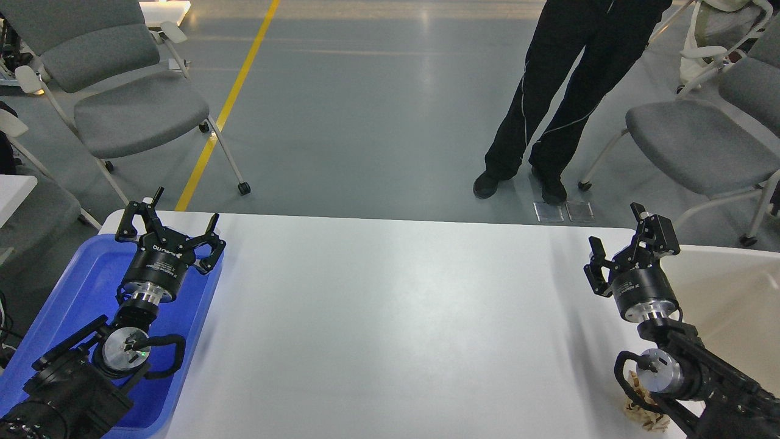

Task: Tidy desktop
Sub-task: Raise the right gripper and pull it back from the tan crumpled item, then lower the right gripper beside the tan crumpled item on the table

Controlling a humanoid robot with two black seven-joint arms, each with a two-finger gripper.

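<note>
The desktop (390, 317) is a glossy white tabletop filling the middle of the head view. My left gripper (172, 227) hangs over the far end of the blue tray, fingers spread wide and empty. My right gripper (627, 241) is open and empty above the desktop's right edge, next to the beige-white bin. A crumpled ball of light brown paper (643, 408) lies on the desktop at the lower right, partly hidden under my right arm.
A shallow blue tray (201, 317) sits on the left end of the desktop. A beige-white bin (731, 305) stands at the right. A person in black trousers (548, 103) stands beyond the far edge. Grey chairs (128, 97) flank both sides.
</note>
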